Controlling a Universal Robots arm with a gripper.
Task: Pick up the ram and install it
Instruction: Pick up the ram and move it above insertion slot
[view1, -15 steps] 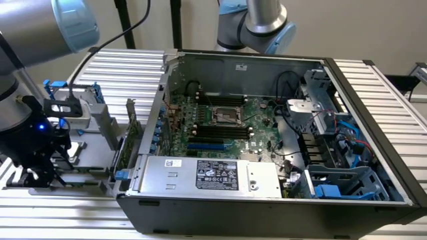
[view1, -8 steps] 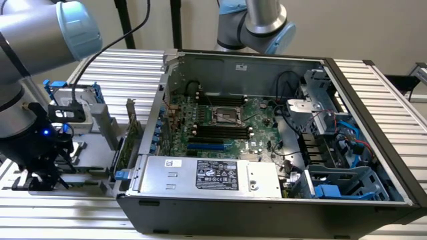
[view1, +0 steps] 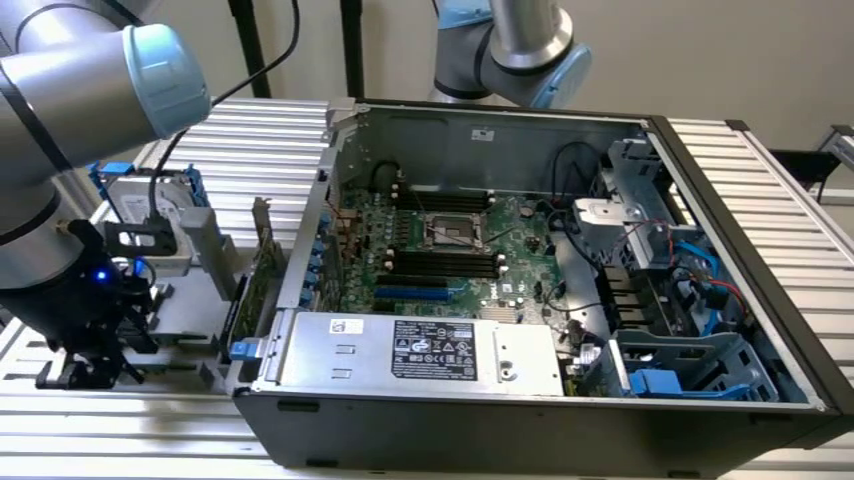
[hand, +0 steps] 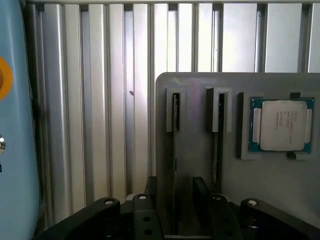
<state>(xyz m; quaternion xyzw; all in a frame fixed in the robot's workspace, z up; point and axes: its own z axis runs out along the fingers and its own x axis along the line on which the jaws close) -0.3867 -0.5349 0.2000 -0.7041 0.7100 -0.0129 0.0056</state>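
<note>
Open and empty, the gripper (hand: 176, 192) straddled the ram (hand: 175, 115), which the grey holder (hand: 195, 150) held edge-up, evidently for pinching.

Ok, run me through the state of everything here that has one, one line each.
CPU: lying flat in its recess.
Ram beside CPU: on edge in its slot.
Other ram: on edge in its slot, not gripped.
Claw: open, astride the other ram.
Computer case: open, side panel off.
Memory slots: look empty.
Expansion card: upright outside the case.
</note>
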